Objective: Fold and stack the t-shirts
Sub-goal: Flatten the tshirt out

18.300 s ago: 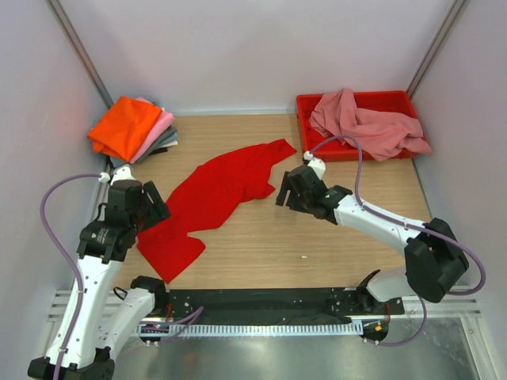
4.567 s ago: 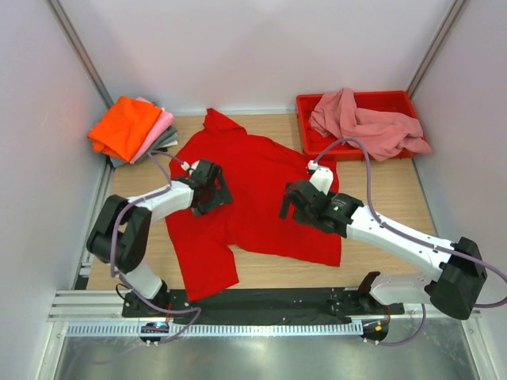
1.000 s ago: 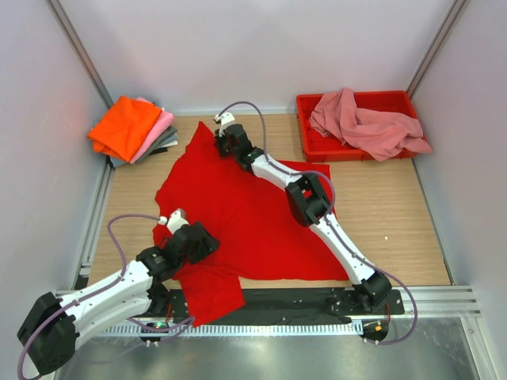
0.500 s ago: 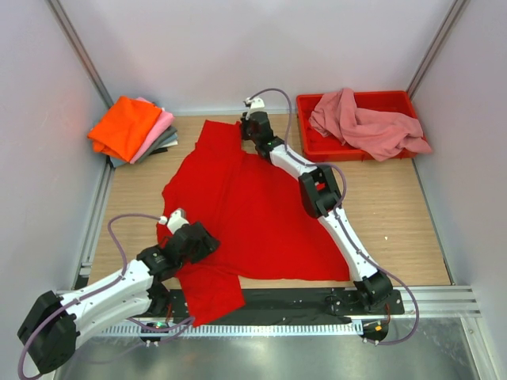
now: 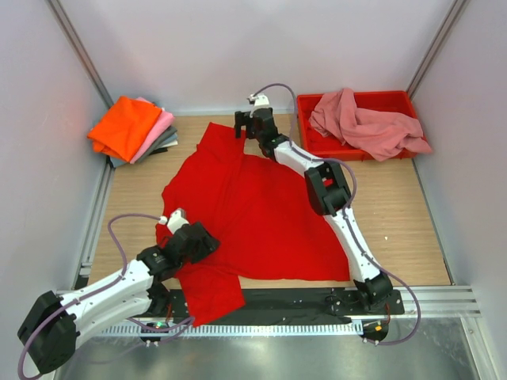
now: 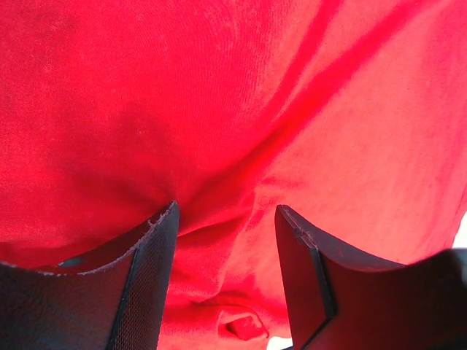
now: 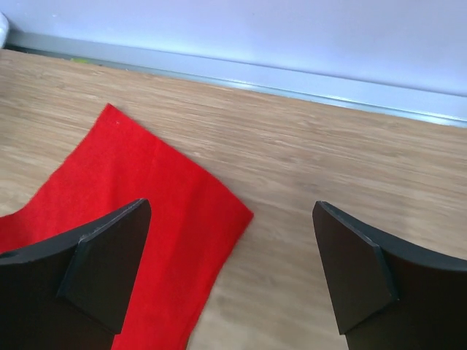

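The red t-shirt (image 5: 253,214) lies spread flat to the left of the red tray (image 5: 388,94) and nearer the arm bases. One sleeve-like flap reaches toward the far edge, level with the tray, and another hangs over the near edge. The right gripper (image 5: 244,127) hovers just left of the tray above the far flap's corner. Its jaws are spread wide and hold nothing, and the cloth lies below them on their left side. Diagonally across the shirt, well apart from the tray, the left gripper (image 6: 226,210) rests its part-spread jaws tip-down on the fabric, with a wrinkle rising between them that looks unpinched. The shirt's flaps seem to run far-to-near, so each arm looks closest to its own end for the first fold. A dusty pink shirt (image 5: 368,127) sits heaped in the tray. The folded stack (image 5: 131,127) waits far to the tray's left.
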